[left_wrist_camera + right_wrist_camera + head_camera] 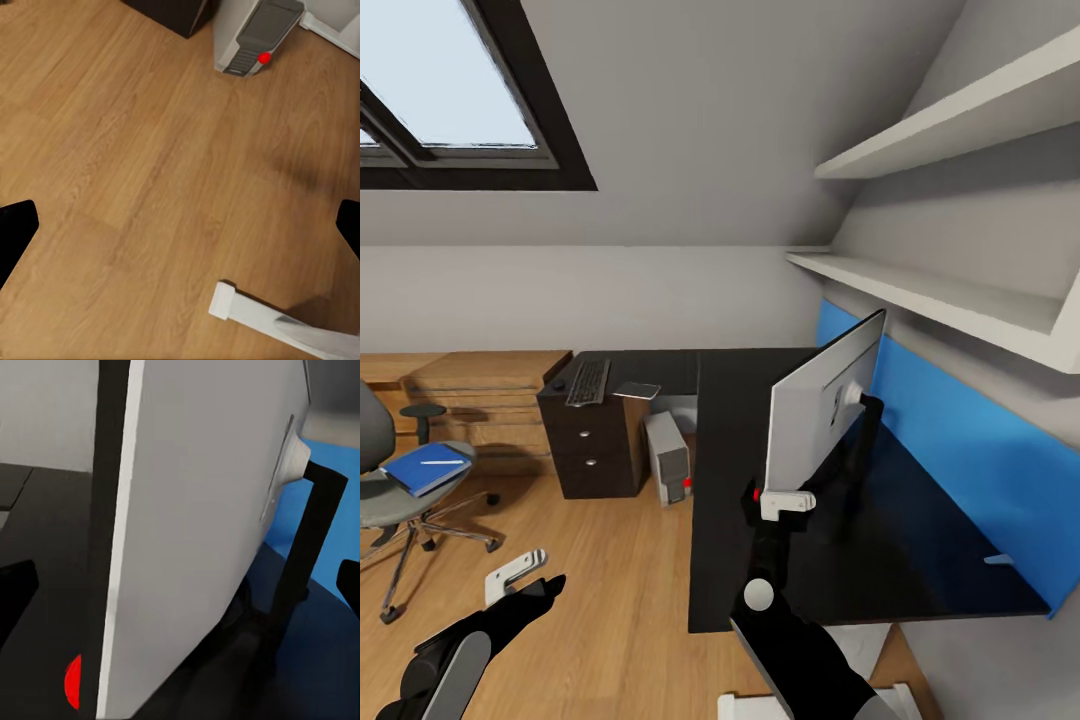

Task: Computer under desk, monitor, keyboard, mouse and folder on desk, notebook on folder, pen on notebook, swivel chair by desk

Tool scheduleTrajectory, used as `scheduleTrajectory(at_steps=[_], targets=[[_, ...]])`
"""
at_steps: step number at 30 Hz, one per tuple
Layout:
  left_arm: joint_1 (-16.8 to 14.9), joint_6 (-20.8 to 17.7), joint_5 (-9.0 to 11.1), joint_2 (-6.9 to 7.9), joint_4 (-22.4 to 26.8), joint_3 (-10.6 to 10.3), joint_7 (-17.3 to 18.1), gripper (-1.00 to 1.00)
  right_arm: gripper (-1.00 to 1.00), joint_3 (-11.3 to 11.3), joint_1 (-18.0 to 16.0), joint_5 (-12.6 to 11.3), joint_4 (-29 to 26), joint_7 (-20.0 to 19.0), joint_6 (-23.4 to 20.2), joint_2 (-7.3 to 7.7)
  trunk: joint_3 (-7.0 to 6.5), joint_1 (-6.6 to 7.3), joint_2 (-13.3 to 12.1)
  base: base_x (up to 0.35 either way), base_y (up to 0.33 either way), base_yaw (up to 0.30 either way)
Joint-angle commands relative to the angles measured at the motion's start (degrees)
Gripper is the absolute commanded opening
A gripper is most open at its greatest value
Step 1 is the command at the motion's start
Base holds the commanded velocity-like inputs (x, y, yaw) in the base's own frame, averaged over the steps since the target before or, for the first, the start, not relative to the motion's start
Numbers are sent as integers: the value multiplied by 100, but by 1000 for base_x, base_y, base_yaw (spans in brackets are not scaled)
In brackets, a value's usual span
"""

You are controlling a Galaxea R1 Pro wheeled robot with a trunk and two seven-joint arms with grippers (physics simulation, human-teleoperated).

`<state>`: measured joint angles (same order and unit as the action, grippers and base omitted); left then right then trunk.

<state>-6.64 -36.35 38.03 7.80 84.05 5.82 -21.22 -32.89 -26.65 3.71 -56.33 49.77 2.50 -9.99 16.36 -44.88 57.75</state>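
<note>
The monitor (822, 405) stands on the glossy black desk (735, 520), its grey back toward me. My right gripper (785, 503) is open at its lower corner by the red dot; in the right wrist view the monitor's edge (195, 532) lies between the spread fingers (16, 594). On the desk's far wing lie the keyboard (588, 382), the mouse (558, 385) and the grey notebook (637, 390). The computer (668, 458) (259, 37) stands under the desk. The swivel chair (385, 505) carries the blue folder (427, 470) with the white pen (442, 462) on it. My left gripper (525, 582) (180, 232) hangs open over the floor.
A dark drawer unit (590, 445) supports the desk's far wing, with low oak cabinets (490, 395) beside it. A blue wall panel (960, 450) and white shelves (960, 290) run along the right wall. A white bar (277, 319) crosses the oak floor below my left gripper.
</note>
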Motion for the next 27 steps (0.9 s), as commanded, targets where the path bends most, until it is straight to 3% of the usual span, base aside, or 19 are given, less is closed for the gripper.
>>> scheduleTrajectory(at_steps=[1,23,27], targets=[[-4,-18,62,2,5,-2,-49,100,100,-7,-6,5,7,24,23,-1,8,-1,5,5,86,0],[-4,-27,63,2,5,-2,-49,100,100,16,-6,-2,42,32,23,-1,8,-1,5,100,17,0],[-4,-29,64,2,6,-2,-49,100,100,21,-6,-13,40,27,21,64,8,-1,5,18,0,0]])
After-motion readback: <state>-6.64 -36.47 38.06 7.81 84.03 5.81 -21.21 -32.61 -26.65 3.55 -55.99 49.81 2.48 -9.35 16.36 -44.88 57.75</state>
